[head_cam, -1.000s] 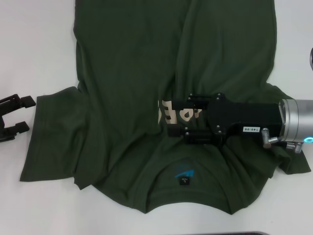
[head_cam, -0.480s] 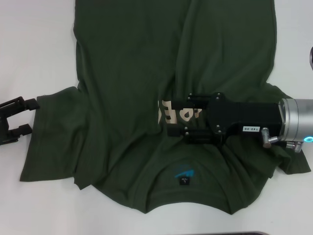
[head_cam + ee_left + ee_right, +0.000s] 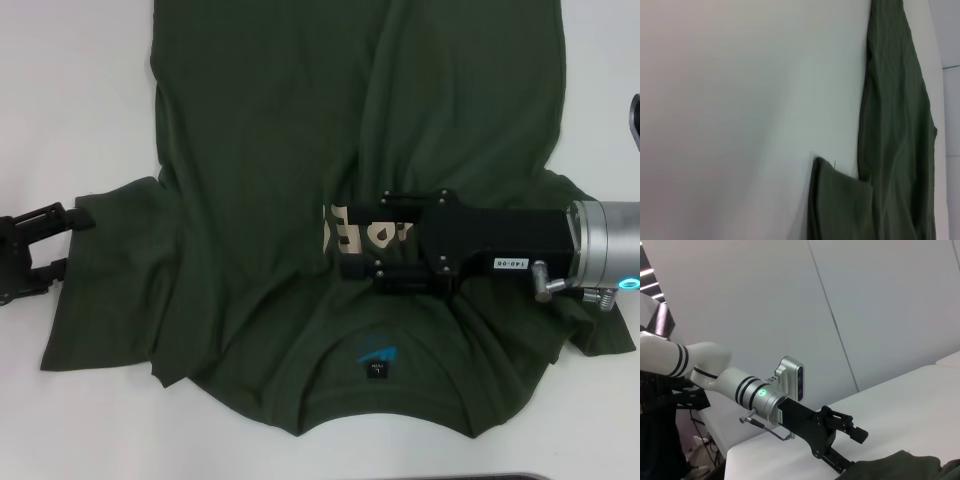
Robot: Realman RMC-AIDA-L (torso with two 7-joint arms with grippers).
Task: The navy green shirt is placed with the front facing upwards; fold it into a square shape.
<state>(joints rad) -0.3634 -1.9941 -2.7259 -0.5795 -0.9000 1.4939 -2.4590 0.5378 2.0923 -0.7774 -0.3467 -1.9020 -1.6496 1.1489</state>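
The navy green shirt point(image 3: 260, 150) lies spread front-up on the white table point(image 3: 70, 100), collar and neck label point(image 3: 377, 368) at the near edge. My right gripper point(image 3: 345, 241) lies across the chest, pointing left, open, its fingers either side of the cream letters point(image 3: 340, 228). My left gripper point(image 3: 62, 241) is open at the table's left, its fingertips right at the edge of the left sleeve point(image 3: 110, 290). The left wrist view shows that sleeve point(image 3: 840, 205) and the shirt's side point(image 3: 895, 125). In the right wrist view, the left gripper point(image 3: 852, 437) appears open beside the shirt point(image 3: 900, 465).
Bare white table surrounds the shirt on the left and near sides. The right sleeve point(image 3: 605, 340) is partly hidden under the right arm's silver wrist point(image 3: 600, 245). A grey panelled wall point(image 3: 865, 300) stands beyond the table.
My left gripper has moved right and slightly toward the near edge, up to the left sleeve's edge. The right gripper and the shirt have hardly moved.
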